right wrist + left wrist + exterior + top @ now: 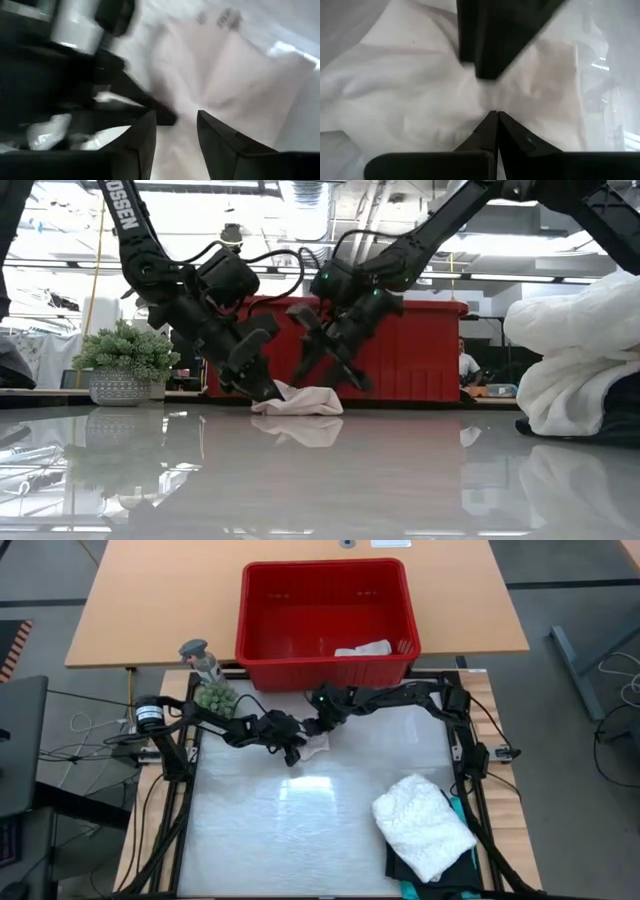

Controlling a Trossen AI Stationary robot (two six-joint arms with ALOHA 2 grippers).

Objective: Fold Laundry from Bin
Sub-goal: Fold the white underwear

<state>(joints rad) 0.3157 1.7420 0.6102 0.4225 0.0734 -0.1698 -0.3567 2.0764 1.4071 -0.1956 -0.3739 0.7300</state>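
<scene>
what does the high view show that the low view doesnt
Only the high view shows inside the red bin: a white cloth lies on its floor. It also shows the dark garments under the big white lacy top.

Only the low view shows the room behind.

Both show the small white cloth on the table near the bin, the left gripper shut at it, and the potted plant.

We see open mat [300, 830] front-left & centre — red bin [326, 615] blocks the back, potted plant [214, 695] back-left, folded laundry pile [423, 825] front-right.
</scene>
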